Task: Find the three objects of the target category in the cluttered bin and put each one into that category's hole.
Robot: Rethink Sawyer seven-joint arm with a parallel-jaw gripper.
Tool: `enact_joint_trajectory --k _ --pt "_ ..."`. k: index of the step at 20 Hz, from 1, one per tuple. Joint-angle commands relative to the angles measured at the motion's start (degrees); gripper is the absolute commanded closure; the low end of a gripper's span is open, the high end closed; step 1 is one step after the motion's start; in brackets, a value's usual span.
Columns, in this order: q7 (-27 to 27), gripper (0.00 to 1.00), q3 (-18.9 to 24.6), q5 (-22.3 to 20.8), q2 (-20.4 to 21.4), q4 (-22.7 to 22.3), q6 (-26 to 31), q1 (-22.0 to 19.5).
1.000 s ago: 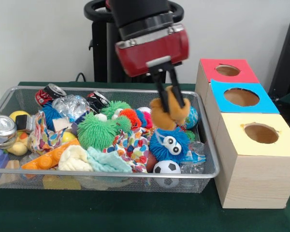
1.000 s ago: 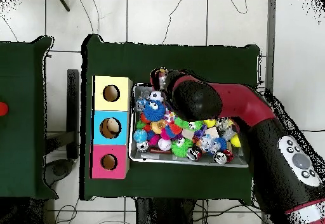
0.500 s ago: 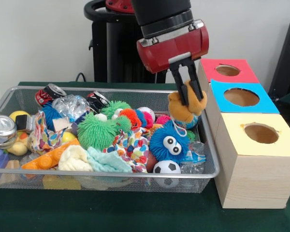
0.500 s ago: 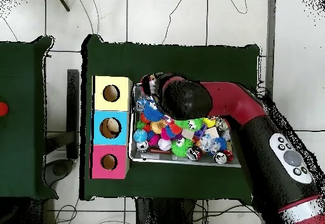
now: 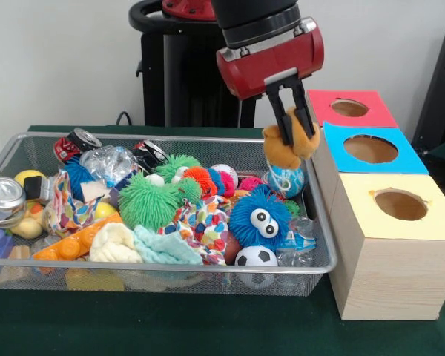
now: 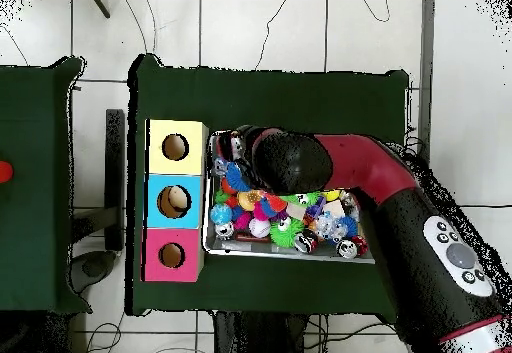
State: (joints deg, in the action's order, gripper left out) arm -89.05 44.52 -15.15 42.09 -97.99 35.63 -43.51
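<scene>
Start at the left of the front view: a crushed silver can (image 5: 4,199) lies end-up against the left wall of the wire bin (image 5: 170,275). You should find it light, stiff at its round end and dented along the side, with smooth metal that may slip, so take it across the crumpled waist rather than the shiny end. Further right, along the bin's far rim at the upper left, a red-sided can (image 5: 76,143) rests on its side, and beside the clear crinkled bottle (image 5: 110,162) sits a black-sided can (image 5: 150,154), half buried behind the green spiky ball (image 5: 147,200). Both look equally light and are best pinched across the flattened body (the ends offer little to bite on).

Right of centre, the gripper (image 5: 288,132) hangs above the bin's right end with its jaws pinching a soft orange-brown plush toy (image 5: 289,144), which is no can. It sags around the jaws and hangs just above a blue patterned ball (image 5: 285,179).

At the upper right, the red-topped box's hole (image 5: 349,108) stands open, farthest back of the three boxes on the green surface (image 5: 208,326).
</scene>
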Motion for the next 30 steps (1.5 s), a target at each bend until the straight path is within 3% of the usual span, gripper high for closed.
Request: enact_joint_trajectory --k 1,10,15,21,30 --pt "-4.3 1.0 -3.6 2.1 0.8 -4.1 7.2 0.6" --pt "-5.1 1.0 -1.4 6.9 4.7 -10.1 8.0 -1.5" --pt "-5.9 1.0 -2.4 9.3 7.1 -13.1 9.5 -0.9" --pt "-5.8 1.0 -2.2 11.1 10.3 -20.2 7.8 -2.1" --pt "-7.0 1.0 -3.2 13.2 10.2 -23.3 5.7 -2.3"
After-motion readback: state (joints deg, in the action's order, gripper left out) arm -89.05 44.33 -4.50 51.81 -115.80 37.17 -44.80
